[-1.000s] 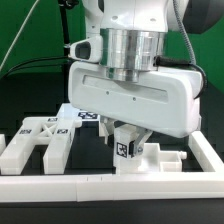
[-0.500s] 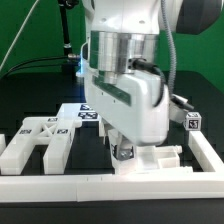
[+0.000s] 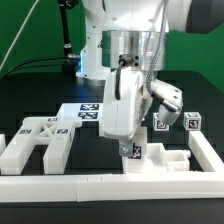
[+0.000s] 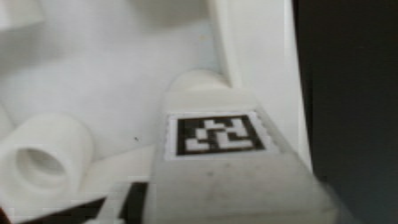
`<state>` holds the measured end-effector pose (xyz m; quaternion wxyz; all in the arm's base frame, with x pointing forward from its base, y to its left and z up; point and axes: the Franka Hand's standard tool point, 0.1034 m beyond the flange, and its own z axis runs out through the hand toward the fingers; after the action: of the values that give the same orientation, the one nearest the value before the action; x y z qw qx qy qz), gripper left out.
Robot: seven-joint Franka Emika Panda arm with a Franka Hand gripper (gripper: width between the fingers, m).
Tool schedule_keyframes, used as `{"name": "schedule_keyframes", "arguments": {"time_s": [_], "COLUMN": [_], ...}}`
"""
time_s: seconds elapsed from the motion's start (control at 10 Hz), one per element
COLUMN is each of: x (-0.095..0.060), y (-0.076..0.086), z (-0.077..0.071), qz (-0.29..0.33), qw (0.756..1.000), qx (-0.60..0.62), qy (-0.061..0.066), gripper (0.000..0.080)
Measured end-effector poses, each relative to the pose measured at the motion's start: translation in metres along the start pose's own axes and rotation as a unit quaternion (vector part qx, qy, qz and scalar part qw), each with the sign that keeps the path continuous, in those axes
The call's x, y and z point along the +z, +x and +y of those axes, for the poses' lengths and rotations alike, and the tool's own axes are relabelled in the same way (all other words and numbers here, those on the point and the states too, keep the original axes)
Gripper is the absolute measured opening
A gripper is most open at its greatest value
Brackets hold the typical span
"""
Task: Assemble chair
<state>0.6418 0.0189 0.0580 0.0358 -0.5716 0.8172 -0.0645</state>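
Black table (image 3: 30,98), one arm (image 3: 125,40), one chair (image 3: 32,146)

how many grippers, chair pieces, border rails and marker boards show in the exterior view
gripper: 1
held chair piece: 1
forked chair slab: 1
low chair block: 1
small tagged blocks: 2
border rails: 3
marker board: 1
total: 10, if the forked chair slab is one piece

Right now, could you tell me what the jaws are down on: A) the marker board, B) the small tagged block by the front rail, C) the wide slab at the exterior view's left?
B: the jaws close on the small tagged block by the front rail.
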Motion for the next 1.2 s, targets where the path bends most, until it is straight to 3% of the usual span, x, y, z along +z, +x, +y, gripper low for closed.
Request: {"name": "schedule_keyframes", "arguments": {"time_s": [0.3, 0.6, 0.7, 0.8, 0.9, 1.2], "x": [0.000, -0.001, -0.003, -0.006, -0.007, -0.007], "y": [-0.003, -0.005, -0.009, -0.016, -0.025, -0.027], "z": [0.003, 0.003, 0.002, 0.003, 0.008, 0.011], "qz": [-0.006, -0.006, -0.009, -0.013, -0.018, -0.020], "qw": [0.996, 1.000, 0.999, 0.993, 0.980, 0.953], "qx": [0.093, 0.025, -0.051, -0.116, -0.199, -0.301], "qy": [-0.002, -0.001, 0.001, 0.006, 0.007, 0.007], "gripper": [0.0285, 0.0317, 0.0506, 0.0506, 0.0618, 0.0648]}}
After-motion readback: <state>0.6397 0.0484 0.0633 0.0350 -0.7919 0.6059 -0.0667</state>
